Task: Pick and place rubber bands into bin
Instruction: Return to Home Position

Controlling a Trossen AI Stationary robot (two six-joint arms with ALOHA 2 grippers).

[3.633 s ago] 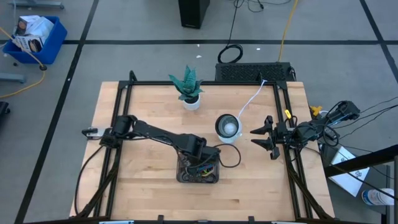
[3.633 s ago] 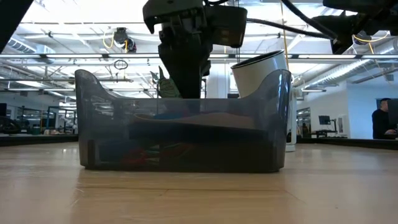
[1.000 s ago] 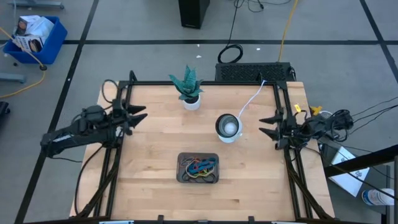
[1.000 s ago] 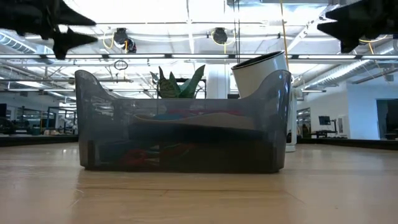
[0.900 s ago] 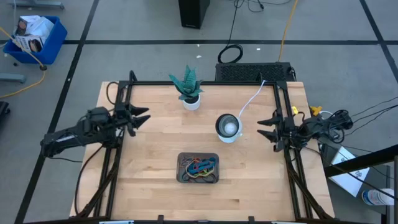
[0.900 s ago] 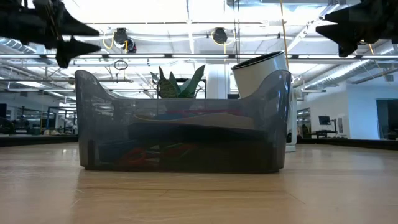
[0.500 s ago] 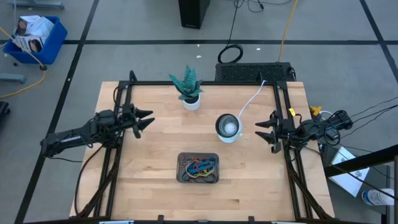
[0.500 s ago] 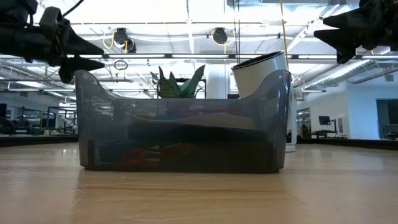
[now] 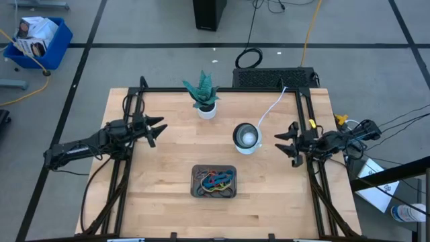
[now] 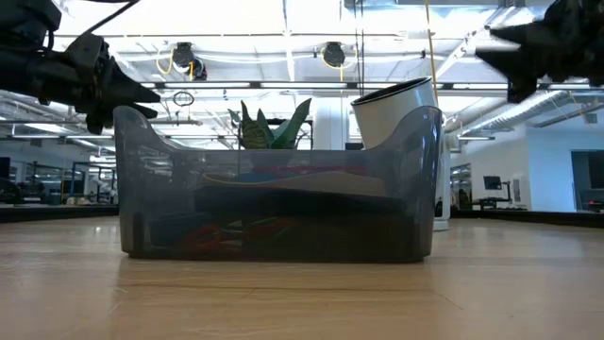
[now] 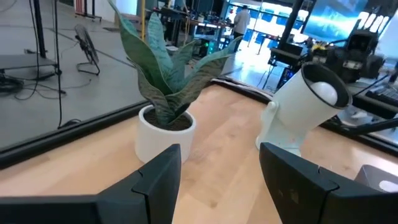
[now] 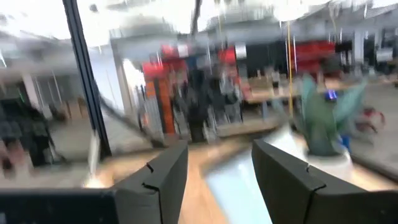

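Plainly we note bands (image 9: 216, 180) piled in the bin (image 9: 194, 182); left gripper (image 9: 157, 130) and right gripper (image 9: 283, 142) hang at opposite table (image 9: 161, 202) edges, fingers spread, empty.

The dark grey bin (image 9: 194, 181) holds rubber bands (image 9: 216, 180) in blue, red-orange, yellow-green and dark brown, on a pale, plank-striped wooden surface (image 9: 168, 168). At its 12 o'clock the plant (image 9: 203, 89) has teal-green leaves and a white pot; at 1 o'clock is a white lamp (image 9: 246, 137). The left claw (image 9: 158, 131) and right claw (image 9: 283, 146) are black.
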